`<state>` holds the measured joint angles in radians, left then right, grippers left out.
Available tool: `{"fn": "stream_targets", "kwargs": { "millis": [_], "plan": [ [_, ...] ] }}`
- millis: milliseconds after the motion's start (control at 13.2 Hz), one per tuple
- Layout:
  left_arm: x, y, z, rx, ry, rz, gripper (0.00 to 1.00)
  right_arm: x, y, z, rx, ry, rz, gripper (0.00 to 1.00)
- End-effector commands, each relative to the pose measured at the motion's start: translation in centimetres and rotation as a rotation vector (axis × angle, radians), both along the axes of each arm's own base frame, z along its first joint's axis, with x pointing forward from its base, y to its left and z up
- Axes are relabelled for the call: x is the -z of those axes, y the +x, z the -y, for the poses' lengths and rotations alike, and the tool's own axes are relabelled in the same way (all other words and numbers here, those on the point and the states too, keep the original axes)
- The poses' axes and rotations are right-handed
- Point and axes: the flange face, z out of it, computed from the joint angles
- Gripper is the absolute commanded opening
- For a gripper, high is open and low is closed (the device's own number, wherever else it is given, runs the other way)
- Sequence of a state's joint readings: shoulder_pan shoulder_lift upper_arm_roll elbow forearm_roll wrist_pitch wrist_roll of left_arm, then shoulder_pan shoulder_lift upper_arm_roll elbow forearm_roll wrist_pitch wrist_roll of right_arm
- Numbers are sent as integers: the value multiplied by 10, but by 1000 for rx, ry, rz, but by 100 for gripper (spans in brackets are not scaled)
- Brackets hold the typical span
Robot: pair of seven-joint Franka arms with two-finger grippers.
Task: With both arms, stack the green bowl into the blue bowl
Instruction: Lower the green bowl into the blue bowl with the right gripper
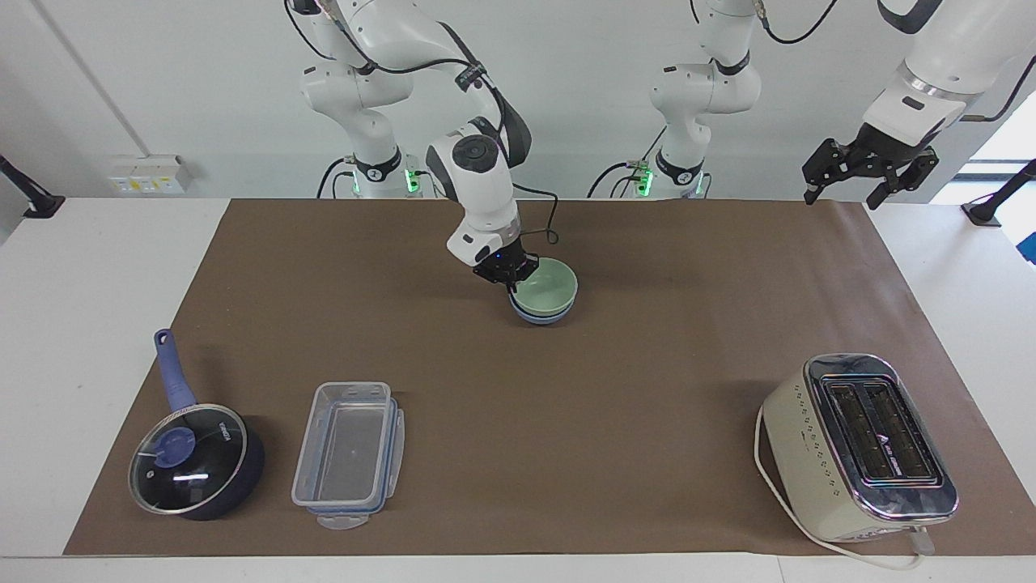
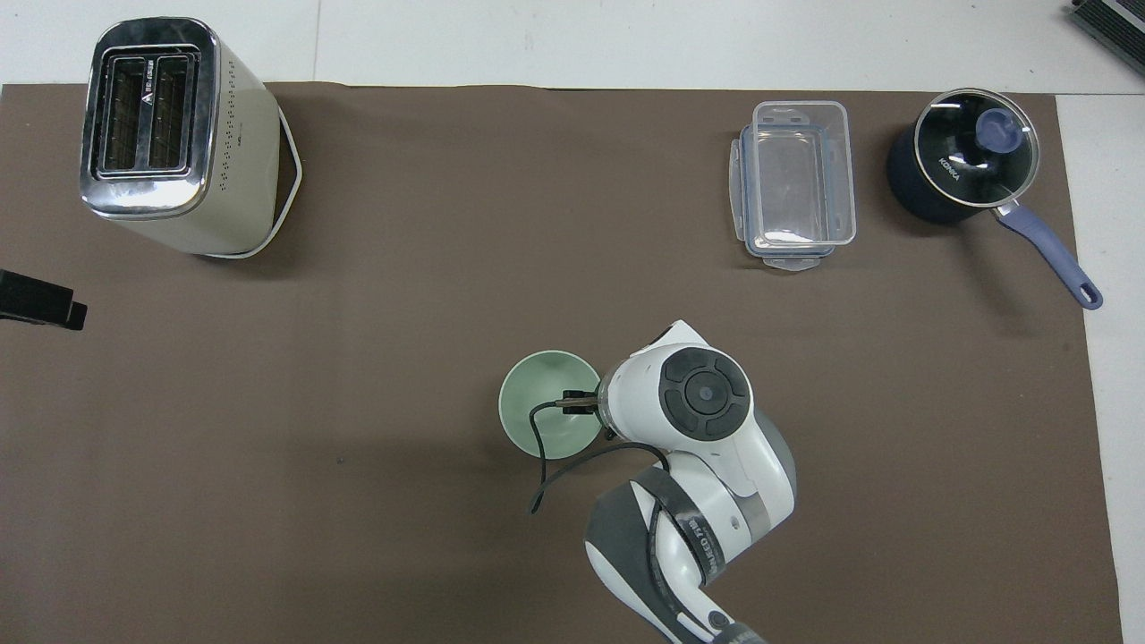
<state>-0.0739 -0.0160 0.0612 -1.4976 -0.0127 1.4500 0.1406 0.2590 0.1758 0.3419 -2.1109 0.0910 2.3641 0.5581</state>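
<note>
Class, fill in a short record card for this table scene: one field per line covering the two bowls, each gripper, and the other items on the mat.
green bowl: nested in the blue bowl, mid-table
blue bowl: on the brown mat, only its lower wall showing under the green bowl
right gripper: shut on the green bowl's rim
left gripper: open, empty, waiting raised over the mat's corner at the left arm's end
toaster: farther from the robots, toward the left arm's end
clear container: beside the saucepan, toward the right arm's end
</note>
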Motion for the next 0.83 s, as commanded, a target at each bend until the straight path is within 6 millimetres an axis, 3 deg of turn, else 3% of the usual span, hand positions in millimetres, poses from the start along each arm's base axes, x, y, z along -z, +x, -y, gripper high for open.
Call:
{"fn": "stream_targets", "kwargs": {
  "millis": [0, 302, 680, 755],
  "plan": [
    [-2, -5, -3, 7, 10, 0, 100, 2, 1, 0, -1, -1, 22, 0],
    [-3, -5, -2, 10, 10, 1, 100, 3, 1, 0, -1, -2, 21, 6],
    [-3, -5, -3, 5, 10, 0, 100, 1, 3, 1, -7, -9, 30, 38],
    [-3, -5, -2, 8, 10, 0, 100, -1, 7, 3, -8, -13, 37, 50]
  ]
}}
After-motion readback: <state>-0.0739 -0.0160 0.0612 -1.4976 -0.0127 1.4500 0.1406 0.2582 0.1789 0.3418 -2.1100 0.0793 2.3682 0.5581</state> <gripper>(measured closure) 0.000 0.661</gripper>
